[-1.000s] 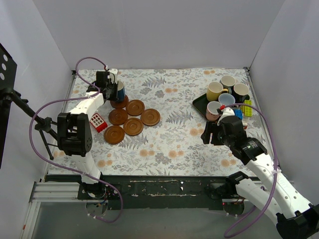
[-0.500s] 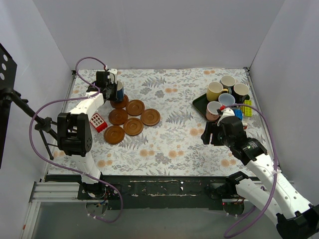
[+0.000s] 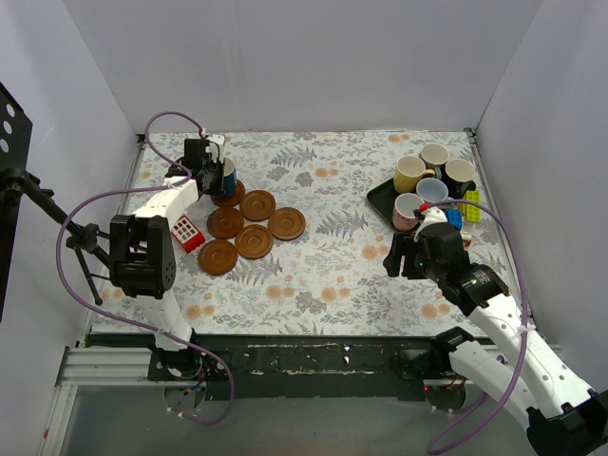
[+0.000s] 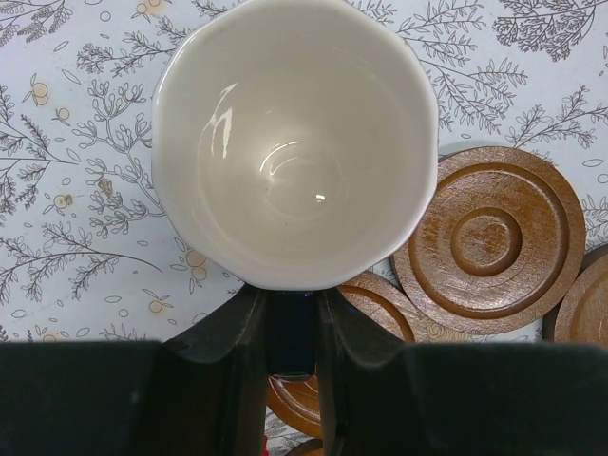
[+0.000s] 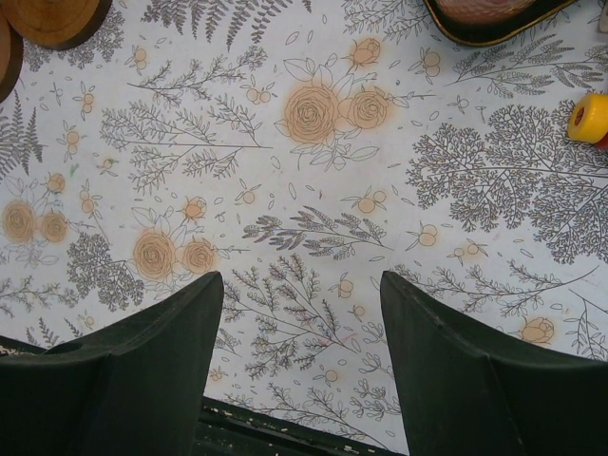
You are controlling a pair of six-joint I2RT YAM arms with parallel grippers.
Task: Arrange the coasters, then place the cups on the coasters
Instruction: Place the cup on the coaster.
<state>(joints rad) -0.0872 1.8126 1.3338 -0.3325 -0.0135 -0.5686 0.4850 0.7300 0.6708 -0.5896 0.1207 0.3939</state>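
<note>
Holding the dark blue cup (image 4: 294,142) by its handle in the clamped left gripper (image 4: 293,318) over the coaster (image 3: 227,198) at the cluster's 11 o'clock, and hovering with the right gripper (image 5: 299,285) spread wide above tablecloth (image 5: 313,161) at 4 o'clock, with five more cups (image 3: 432,185) on the tray (image 3: 380,201) at 2 o'clock.

The left arm (image 3: 161,199) and right arm (image 3: 503,318) are white shells with chunky black joints. A looping purple cable (image 3: 171,113) runs along each. The left end effector (image 4: 293,299) and right end effector (image 5: 299,285) are black, with broad, matte, wedge-shaped dark fingers (image 5: 142,380) and white trim at the wrist.
</note>
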